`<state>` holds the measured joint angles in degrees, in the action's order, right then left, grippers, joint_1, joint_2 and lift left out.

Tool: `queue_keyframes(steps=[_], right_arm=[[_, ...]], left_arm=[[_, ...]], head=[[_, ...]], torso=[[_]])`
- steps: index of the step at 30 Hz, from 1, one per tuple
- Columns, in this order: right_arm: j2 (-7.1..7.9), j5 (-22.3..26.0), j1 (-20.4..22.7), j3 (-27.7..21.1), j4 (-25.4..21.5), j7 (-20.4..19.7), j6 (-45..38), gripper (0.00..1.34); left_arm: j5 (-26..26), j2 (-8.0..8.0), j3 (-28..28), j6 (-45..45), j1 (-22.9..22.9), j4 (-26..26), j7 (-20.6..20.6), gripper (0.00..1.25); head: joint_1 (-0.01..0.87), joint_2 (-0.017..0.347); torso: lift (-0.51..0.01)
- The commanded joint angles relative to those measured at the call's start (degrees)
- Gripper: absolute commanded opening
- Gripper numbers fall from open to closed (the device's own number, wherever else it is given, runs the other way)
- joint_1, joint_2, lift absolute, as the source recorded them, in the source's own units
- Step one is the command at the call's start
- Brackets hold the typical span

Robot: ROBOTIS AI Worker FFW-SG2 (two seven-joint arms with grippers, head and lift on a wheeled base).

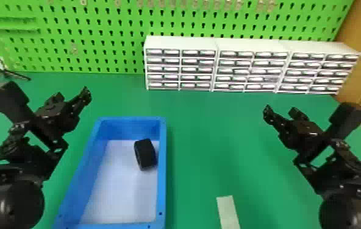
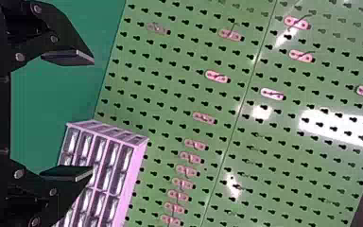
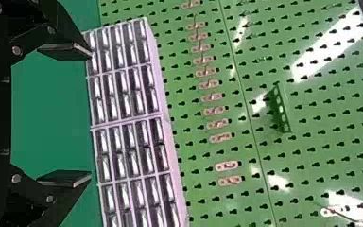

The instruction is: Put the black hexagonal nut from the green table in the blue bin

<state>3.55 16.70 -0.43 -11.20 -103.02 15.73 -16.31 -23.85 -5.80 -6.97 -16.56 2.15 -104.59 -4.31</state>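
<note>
From where I'm standing, the black hexagonal nut [image 1: 146,154] is in the blue bin [image 1: 162,170], on its pale floor, right of the middle and close by the bin's right wall; whether it touches that wall I can't tell. The bin sits on the green surface [image 1: 207,137], left of centre and running down to the bottom edge of the head view.

The left gripper [image 1: 70,96] hangs at the left of the head view, beyond the bin's upper left corner, its fingers released and spread wide. The right gripper [image 1: 281,113] is at the right of the head view, well apart from the bin, with its fingers parted just as widely. Both wrist views show that broad opening between the fingers.

A pale strip [image 1: 228,211] lies on the surface at the bottom, right of centre. Along the back, from the middle to the upper right, stands a row of white drawer units [image 1: 251,45]. Behind them a green pegboard [image 1: 106,58] spans the top of the head view, with small hooks [image 2: 216,76] on it in the left wrist view. A thin black stand [image 1: 4,71] rests its splayed legs at the upper left.
</note>
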Motion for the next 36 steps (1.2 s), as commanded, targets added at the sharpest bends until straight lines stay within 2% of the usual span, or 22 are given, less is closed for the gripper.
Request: queue_keyframes(steps=[1, 5, 12, 36], right_arm=[[-0.04, 0.1, 0.1, -0.3, 0.0, 0.0, 0.0, 0.96], [0.58, 0.3, -0.3, 0.2, 0.1, 0.0, 0.0, 0.96], [0.05, 0.3, -1.0, 0.6, 0.4, 0.0, 0.0, 0.96], [0.32, 1.1, -1.3, 2.5, 1.9, 0.0, 1.3, 0.96]], left_arm=[[0.0, 0.00, 0.1, 0.0, 0.0, 0.0, 0.0, 0.82], [0.0, 0.00, 0.2, 0.1, 0.1, 0.1, 0.0, 0.82], [-0.1, 0.00, -0.6, 0.1, 0.7, 0.1, -0.3, 0.82], [0.7, 0.00, -0.5, 0.1, 2.2, 1.1, -0.6, 0.82]], head=[[0.692, 0.008], [0.692, 0.008], [0.692, 0.008], [0.692, 0.008]], torso=[[-0.097], [-0.097], [-0.097], [-0.097]])
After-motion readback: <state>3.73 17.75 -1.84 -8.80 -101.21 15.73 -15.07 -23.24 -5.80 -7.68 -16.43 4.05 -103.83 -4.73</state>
